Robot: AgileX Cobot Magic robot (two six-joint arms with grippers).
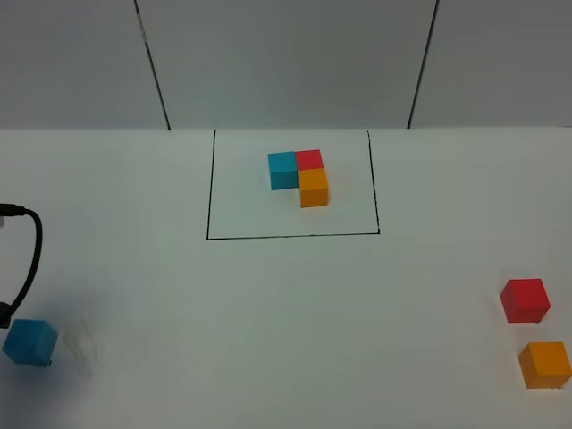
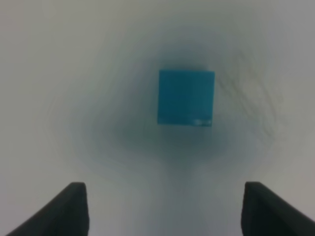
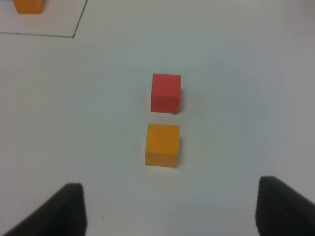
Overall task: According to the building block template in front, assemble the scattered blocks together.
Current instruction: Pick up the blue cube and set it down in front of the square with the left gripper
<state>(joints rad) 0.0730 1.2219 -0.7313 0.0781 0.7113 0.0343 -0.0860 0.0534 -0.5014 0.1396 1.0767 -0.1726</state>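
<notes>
**Desk:** Where is the building block template [image 1: 299, 177]?

**Photographer:** At the far middle of the white tabletop [image 1: 268, 322], inside a thin black frame [image 1: 291, 237] drawn on the surface. It is three cubes joined in an L. Blue and red sit side by side at the back, and orange sits in front of the red.

**Desk:** And the loose pieces?

**Photographer:** They are well apart from the template and outside the frame. The blue cube [image 1: 29, 342] sits alone at the near left edge. The red cube [image 1: 524, 299] and the orange cube [image 1: 544, 365] sit at the near right, close together but not touching, with red the farther one and orange the nearer.

**Desk:** What about the arms?

**Photographer:** The left gripper [image 2: 165, 201] hangs above the blue cube with its jaws spread wide and nothing between them. Its view is soft and blurred. The right gripper [image 3: 172, 196] is also spread and holds nothing. It looks down on the red and orange pair, with a corner of the frame beyond them.

**Desk:** Anything else in the frame?

**Photographer:** A black cable [image 1: 31, 255] loops in from the left edge above the blue cube. A pale wall [image 1: 286, 63] with two dark seams stands behind.
</notes>
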